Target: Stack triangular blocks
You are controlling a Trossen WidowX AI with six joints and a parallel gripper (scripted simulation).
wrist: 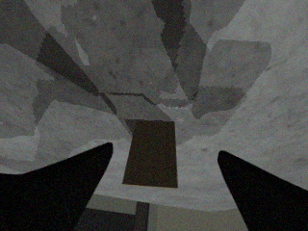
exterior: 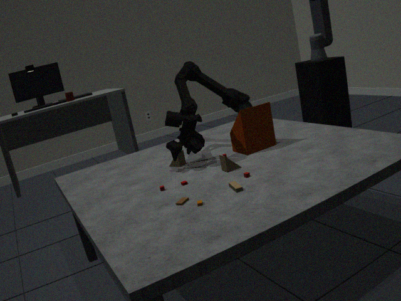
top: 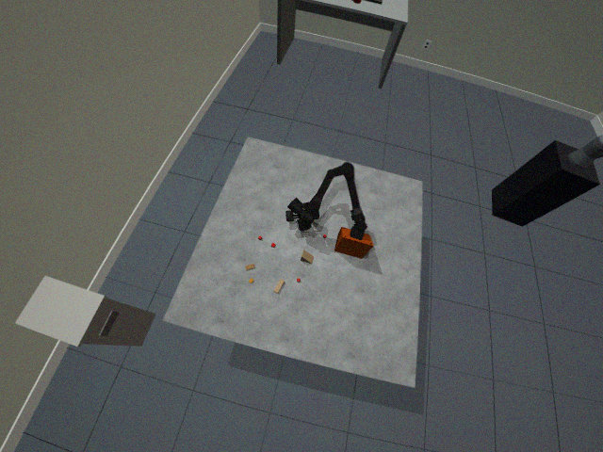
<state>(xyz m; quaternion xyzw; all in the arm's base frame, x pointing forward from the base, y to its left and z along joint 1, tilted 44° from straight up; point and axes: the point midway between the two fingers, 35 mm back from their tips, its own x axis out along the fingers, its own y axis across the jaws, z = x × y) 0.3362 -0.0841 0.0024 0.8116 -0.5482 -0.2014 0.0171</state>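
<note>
One triangular block (exterior: 178, 160) (wrist: 150, 154) stands on the grey table (top: 340, 330) (exterior: 155, 236), sloped faces up, near the table's far edge. My gripper (top: 301, 222) (exterior: 184, 149) (wrist: 165, 151) is open and empty. It hangs tilted just above this block, one finger on each side in the wrist view, touching nothing. In the top view this block is hidden under the gripper. The other triangular block (top: 306, 256) (exterior: 227, 163) stands apart, nearer the arm's base.
The arm's orange base (top: 353, 243) (exterior: 254, 128) stands beside the second block. Small red cubes (exterior: 183, 182) (exterior: 246, 174), two flat tan pieces (exterior: 182, 200) (exterior: 235, 186) and a small orange cube (exterior: 199, 202) lie scattered in front. The table edge shows at the bottom of the wrist view.
</note>
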